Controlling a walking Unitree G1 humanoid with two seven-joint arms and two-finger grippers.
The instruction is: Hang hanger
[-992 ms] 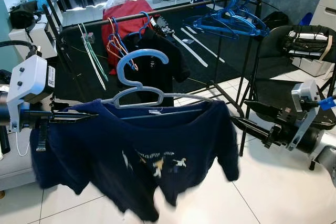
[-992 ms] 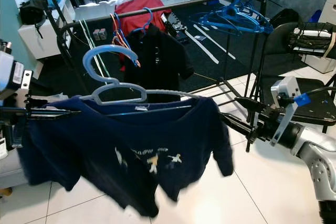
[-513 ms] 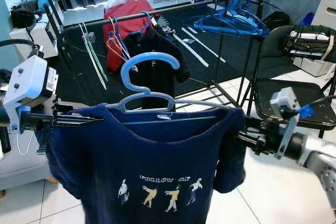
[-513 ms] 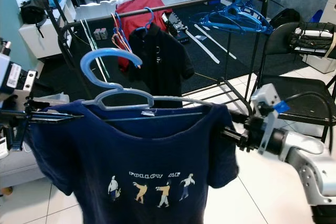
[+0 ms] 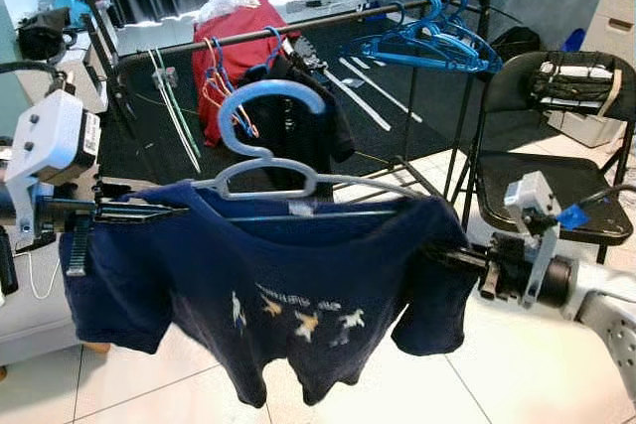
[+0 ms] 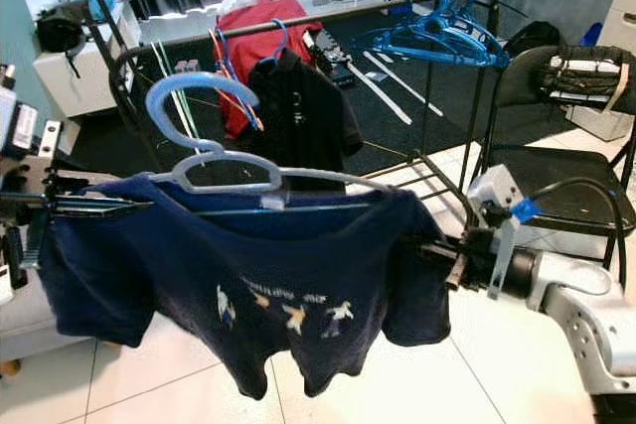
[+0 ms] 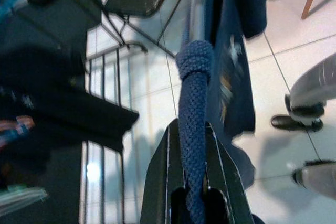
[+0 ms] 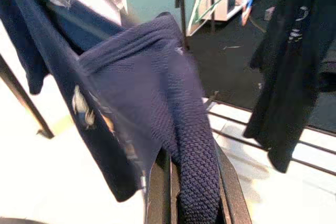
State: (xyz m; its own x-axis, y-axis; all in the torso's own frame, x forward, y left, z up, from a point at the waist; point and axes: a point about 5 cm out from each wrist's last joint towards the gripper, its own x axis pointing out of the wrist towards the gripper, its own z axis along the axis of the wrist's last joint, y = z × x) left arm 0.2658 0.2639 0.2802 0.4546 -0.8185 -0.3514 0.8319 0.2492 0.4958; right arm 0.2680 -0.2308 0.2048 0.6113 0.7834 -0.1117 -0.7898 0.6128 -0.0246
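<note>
Centre frame: navy T-shirt [image 5: 288,295] on light-blue hanger [image 5: 260,151]; left gripper [image 5: 149,212] and right gripper [image 5: 447,257] each clamp a shoulder; clothes rail [image 5: 298,25] behind.

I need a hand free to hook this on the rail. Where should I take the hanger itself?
Grip the light blue hanger at its neck, just under the hook, coming from above on the robot's side. The hook stands upright and bare above the collar, while the navy shirt drapes its arms. For now the left gripper and right gripper pinch the shoulders.
</note>
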